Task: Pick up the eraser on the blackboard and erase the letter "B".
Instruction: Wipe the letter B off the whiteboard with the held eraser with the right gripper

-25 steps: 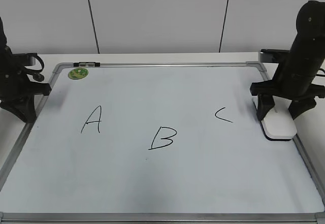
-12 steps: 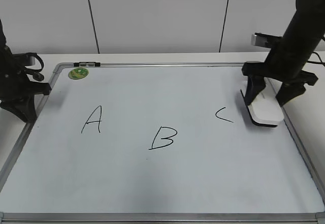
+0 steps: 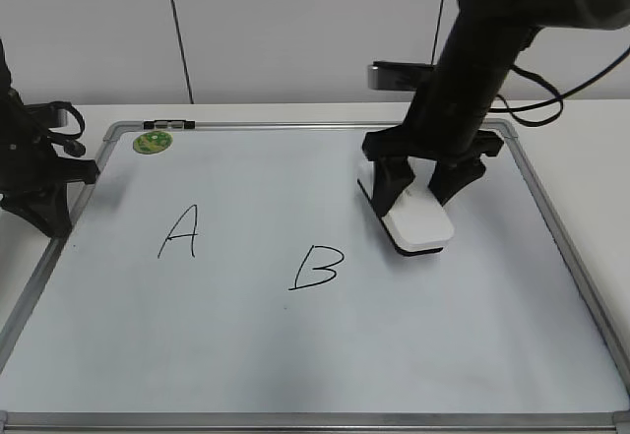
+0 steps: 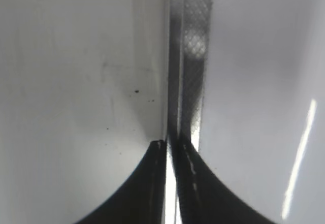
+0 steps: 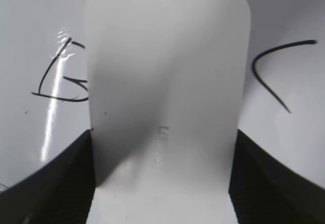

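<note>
The white eraser with its dark underside is gripped between the fingers of my right gripper, low over the blackboard, just right of and slightly above the letter "B". In the right wrist view the eraser fills the middle between the gripper's black fingers, with the "B" partly hidden at its left and the "C" at its right. My left gripper rests at the board's left edge, jaws together and empty.
The letter "A" is on the board's left part and a round green sticker sits near the top left corner. The silver board frame runs under the left gripper. A white wall stands behind the table.
My right gripper has lifted the eraser from the board's right edge and carried it left past the "C", now beside the "B". The left arm has not moved.
</note>
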